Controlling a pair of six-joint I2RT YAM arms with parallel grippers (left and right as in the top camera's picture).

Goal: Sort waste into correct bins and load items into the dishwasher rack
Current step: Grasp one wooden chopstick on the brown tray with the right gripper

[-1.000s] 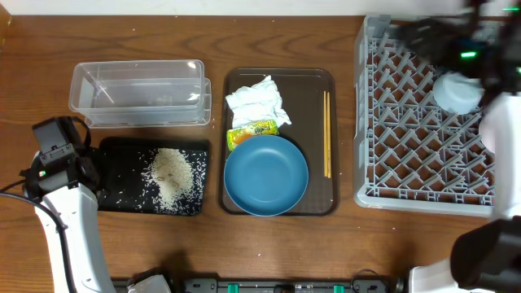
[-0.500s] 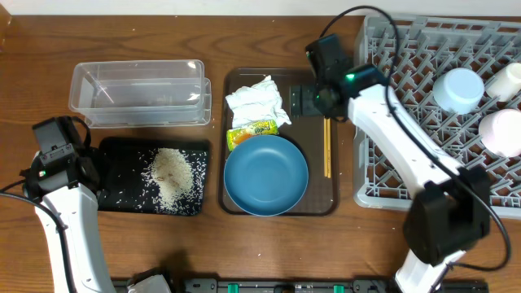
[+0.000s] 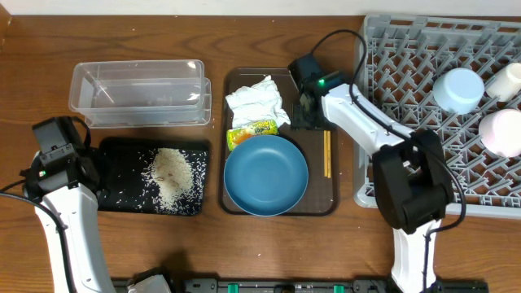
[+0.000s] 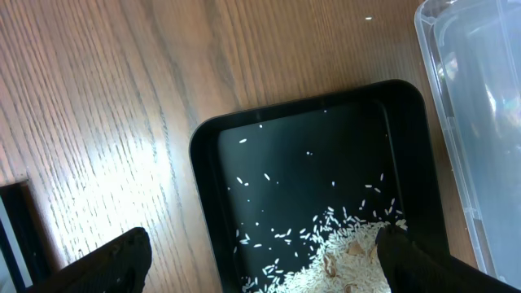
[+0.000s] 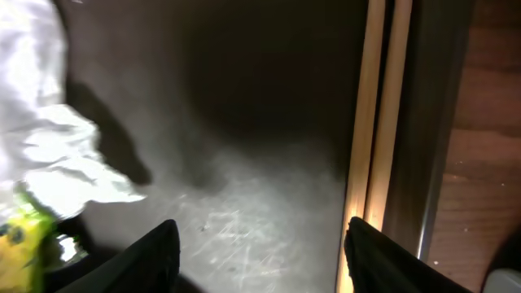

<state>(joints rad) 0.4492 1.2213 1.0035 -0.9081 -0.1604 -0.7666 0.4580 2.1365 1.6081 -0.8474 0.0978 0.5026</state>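
Holding my right jaws spread, I am finding the thin wooden chopsticks running top-to-bottom, right of centre.

Overhead light is even; right wrist view dim, blurred, tissue glaring white.

Overhead, the big grey plastic lattice rack runs off the right edge, and so do the small pale pink bowl and white cup in it. The right arm covers the far end of the thin wooden chopsticks.
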